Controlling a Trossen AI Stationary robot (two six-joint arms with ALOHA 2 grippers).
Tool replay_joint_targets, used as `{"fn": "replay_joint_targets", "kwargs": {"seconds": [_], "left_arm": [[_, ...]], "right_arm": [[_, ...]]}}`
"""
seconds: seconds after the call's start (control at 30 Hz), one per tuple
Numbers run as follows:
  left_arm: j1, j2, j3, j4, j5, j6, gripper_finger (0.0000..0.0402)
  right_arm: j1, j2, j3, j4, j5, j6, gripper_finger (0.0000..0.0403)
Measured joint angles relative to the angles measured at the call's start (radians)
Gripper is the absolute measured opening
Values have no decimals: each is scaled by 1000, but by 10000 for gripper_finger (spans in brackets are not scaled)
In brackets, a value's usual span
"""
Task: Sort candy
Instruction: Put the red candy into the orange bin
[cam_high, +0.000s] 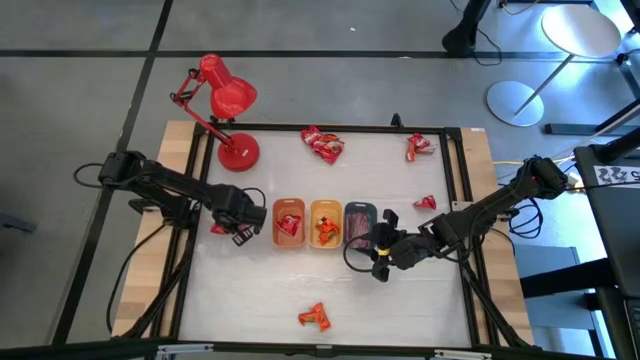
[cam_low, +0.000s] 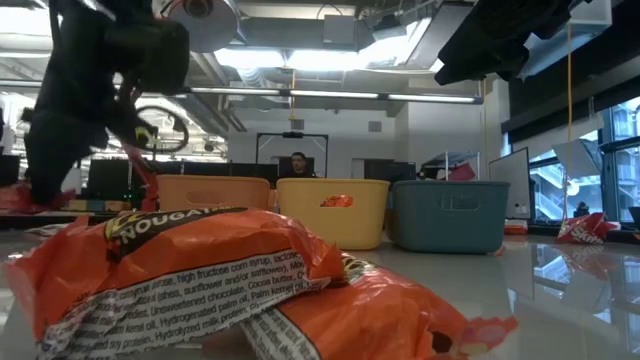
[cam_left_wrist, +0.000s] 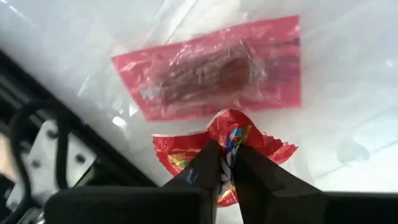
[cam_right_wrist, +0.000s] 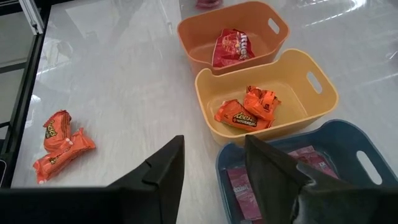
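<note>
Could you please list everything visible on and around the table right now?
Trays: three, orange, yellow, grey, in a row mid-table, each holding candy.
Loose candy: red pile at the far edge; red piece at the far right; small red piece right of the trays; orange pair near the front edge.
Pink wrapper: one, by the left end effector.
Desk lamp: one, red, far-left corner.
Left end effector: pinching a red candy, left of the trays.
Right end effector: open, beside the grey tray.

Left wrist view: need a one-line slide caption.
Left gripper pinches a red candy on the white table, beside a pink-wrapped candy.
</note>
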Motion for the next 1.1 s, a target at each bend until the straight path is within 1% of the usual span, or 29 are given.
{"fn": "replay_joint_targets", "kwargs": {"seconds": [0.07,0.17,0.27,0.37,0.43,0.57,0.7,0.83,0.97,1.1], "left_arm": [[-18,0,36,-46,0,-23,26],[-48,0,84,-58,-4,-38,13],[-82,0,136,-51,-52,-26,8],[-106,0,177,7,-128,36,12],[-112,0,200,89,-162,92,17],[-99,0,233,225,-171,185,15],[-91,0,271,244,-215,227,5],[-89,0,308,263,-259,269,11],[-88,0,315,334,-270,335,14],[-88,0,316,415,-270,397,7]], "right_arm": [[0,0,0,0,0,0,166],[0,0,0,0,0,0,166],[0,0,0,1,0,0,166],[0,0,0,1,0,0,166],[0,0,0,1,0,0,166],[0,0,0,1,0,0,166],[0,0,0,1,0,0,166],[0,0,0,3,0,0,166],[0,0,0,5,0,1,166],[0,0,0,7,0,3,166]]}}
